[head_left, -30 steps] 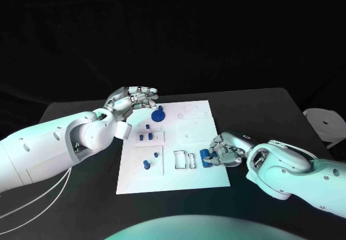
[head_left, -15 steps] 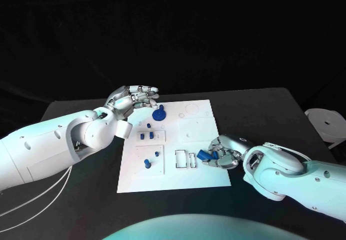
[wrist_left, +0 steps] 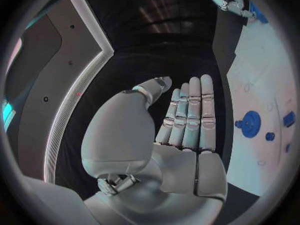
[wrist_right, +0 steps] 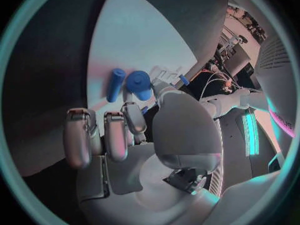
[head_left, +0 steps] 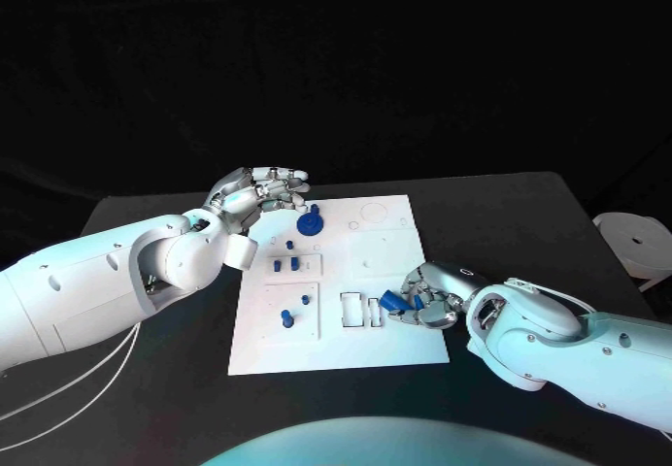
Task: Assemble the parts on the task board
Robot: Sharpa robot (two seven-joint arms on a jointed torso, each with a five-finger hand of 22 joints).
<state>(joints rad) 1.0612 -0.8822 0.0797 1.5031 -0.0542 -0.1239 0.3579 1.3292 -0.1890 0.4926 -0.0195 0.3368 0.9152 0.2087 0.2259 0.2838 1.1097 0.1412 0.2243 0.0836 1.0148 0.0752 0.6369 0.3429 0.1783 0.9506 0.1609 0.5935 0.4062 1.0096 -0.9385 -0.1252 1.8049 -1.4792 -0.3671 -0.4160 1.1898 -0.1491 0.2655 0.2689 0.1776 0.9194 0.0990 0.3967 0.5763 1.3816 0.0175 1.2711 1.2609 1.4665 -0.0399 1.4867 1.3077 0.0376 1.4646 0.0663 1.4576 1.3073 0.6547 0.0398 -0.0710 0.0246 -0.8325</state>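
Head view: the robot's right hand (head_left: 427, 299) draws inward along the near right edge of the white rectangular task board (head_left: 378, 345), its silver fingers still holding a small blue cylindrical part (head_left: 396, 302). The right wrist view shows that stubby blue cylinder (wrist_right: 139, 83) pinched at the fingertips, with a second, slimmer blue peg (wrist_right: 115, 84) lying loose on the white surface just beside it. Just left of the held piece stand the board's two narrow rectangular slots (head_left: 360, 310), a likely destination, though that is a judgement. Across the black bench (head_left: 519, 223), the left hand (head_left: 260, 191) hovers unchanged above the board's far left corner, fingers straight and close together, holding nothing. Near it sits a blue round disc part (head_left: 308, 225); other small blue pegs (head_left: 285, 262) stand in the left panels. With the pick-up made, insertion looks to be next.
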